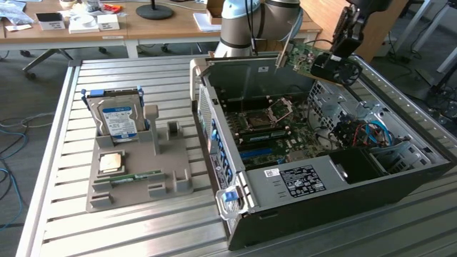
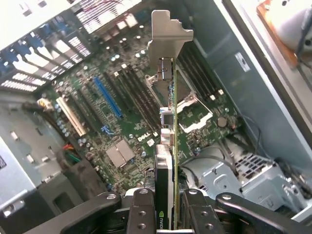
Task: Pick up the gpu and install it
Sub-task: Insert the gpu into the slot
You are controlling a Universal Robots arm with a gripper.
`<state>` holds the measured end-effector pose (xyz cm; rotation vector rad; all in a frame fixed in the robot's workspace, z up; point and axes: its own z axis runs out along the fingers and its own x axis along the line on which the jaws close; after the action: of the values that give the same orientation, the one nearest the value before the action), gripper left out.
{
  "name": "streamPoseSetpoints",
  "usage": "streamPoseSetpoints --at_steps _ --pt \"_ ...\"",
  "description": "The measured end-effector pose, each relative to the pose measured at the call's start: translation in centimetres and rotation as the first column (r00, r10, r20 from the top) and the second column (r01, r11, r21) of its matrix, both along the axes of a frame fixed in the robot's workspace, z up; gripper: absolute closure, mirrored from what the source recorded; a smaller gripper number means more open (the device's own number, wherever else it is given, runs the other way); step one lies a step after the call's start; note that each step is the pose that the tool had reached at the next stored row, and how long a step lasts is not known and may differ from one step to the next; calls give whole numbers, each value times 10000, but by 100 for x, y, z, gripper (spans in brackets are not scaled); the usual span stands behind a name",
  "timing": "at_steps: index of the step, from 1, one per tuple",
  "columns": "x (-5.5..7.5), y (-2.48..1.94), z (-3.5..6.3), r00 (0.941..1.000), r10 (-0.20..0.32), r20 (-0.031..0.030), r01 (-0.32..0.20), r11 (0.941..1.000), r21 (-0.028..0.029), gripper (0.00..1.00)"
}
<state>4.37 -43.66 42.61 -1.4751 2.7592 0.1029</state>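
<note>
**One gpu (image 1: pixel 303 56), clamped in the one pincer (image 1: pixel 343 49), hangs tilted above the far end of the one open computer case (image 1: pixel 321 187).**

In the wrist view the pincer (image 2: pixel 168 214) is closed on the card, with a finger (image 2: pixel 141 212) on each side. The gpu (image 2: pixel 170 126) runs edge-on away from it to its silvery bracket (image 2: pixel 168 34). The card is held apart from the motherboard (image 2: pixel 122 131) beneath, where one blue slot (image 2: pixel 108 97) and one white slot (image 2: pixel 70 117) lie side by side. A bunch of coloured cables (image 1: pixel 367 134) sits inside the case toward the exterior view's right. On the slatted tabletop (image 1: pixel 128 230), at the exterior view's left of the case, is one grey holder (image 1: pixel 153 160). It carries one hard drive (image 1: pixel 117 120) standing upright, one green memory stick (image 1: pixel 128 176) lying flat, and one small square chip (image 1: pixel 111 161).
</note>
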Motion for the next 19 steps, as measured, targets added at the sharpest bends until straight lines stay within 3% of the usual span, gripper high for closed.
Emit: streamPoseSetpoints --at_steps 5,10,19 --pt "0 0 -3 9964 848 0 -848 9964 -1 73" --pt "0 0 -6 9860 1669 0 -1669 9860 -1 73" --pt "0 1 -8 9815 1912 0 -1912 9815 1 73"
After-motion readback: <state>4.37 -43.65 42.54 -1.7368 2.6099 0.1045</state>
